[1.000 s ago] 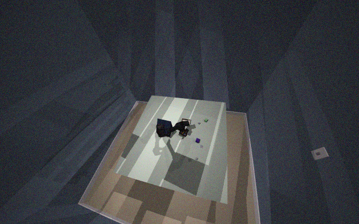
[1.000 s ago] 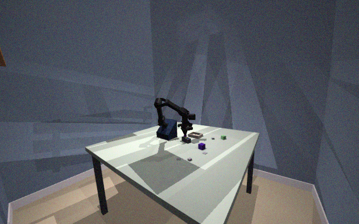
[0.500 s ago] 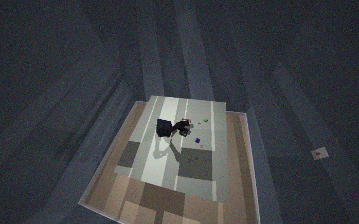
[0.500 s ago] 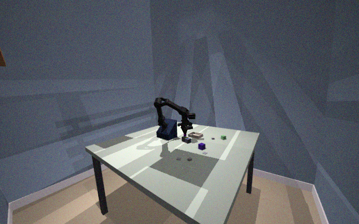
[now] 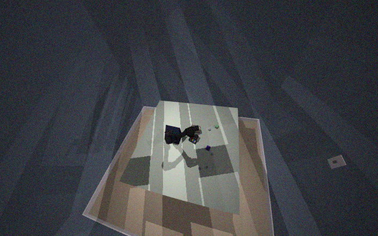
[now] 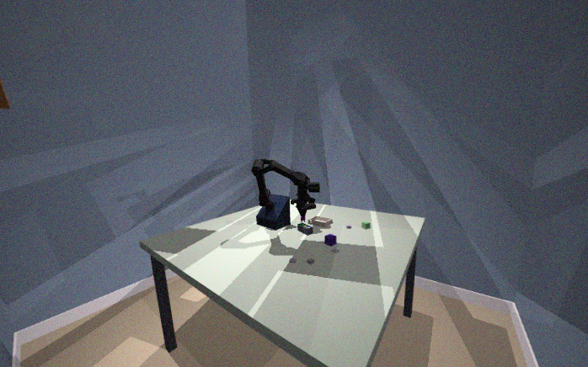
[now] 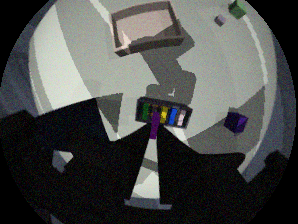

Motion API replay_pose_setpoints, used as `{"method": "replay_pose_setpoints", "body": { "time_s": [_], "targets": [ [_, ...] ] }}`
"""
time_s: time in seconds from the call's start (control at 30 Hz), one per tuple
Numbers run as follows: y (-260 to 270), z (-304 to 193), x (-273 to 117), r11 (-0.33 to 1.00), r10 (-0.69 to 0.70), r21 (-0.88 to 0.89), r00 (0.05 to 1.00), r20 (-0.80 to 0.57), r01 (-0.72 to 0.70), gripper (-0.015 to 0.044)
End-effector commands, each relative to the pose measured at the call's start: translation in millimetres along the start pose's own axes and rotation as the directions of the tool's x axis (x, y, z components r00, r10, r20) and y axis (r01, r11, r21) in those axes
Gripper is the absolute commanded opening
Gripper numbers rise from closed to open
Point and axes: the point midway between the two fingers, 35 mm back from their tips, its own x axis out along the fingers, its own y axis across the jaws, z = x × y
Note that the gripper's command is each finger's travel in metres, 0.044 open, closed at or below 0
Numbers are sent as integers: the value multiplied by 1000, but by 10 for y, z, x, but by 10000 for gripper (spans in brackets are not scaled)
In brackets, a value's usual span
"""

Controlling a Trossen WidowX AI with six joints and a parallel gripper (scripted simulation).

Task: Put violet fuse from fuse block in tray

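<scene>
Violet fuse point(image 6: 302, 218) point(image 7: 155, 125), likely light and rigid, sits pinched in the nearly closed end effector point(image 6: 302, 218) point(image 7: 154, 127), above the fuse block point(image 5: 194, 143) point(image 6: 305, 229) point(image 7: 163, 114), inward from the tabletop's point(image 5: 216, 190) point(image 6: 323, 310) point(image 7: 75, 65) edges; its upper end suits gripping.
</scene>
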Motion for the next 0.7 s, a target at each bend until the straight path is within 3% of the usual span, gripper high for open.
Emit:
{"method": "replay_pose_setpoints", "body": {
  "time_s": [0.0,0.17,0.67],
  "targets": [
    [1,3,-67,1000,2,4,1000,3,-2,0],
    [-1,34,-95,1000,2,4,1000,4,-2,0],
    [64,778,-169,1000,3,2,1000,19,-3,0]
  ]
}}
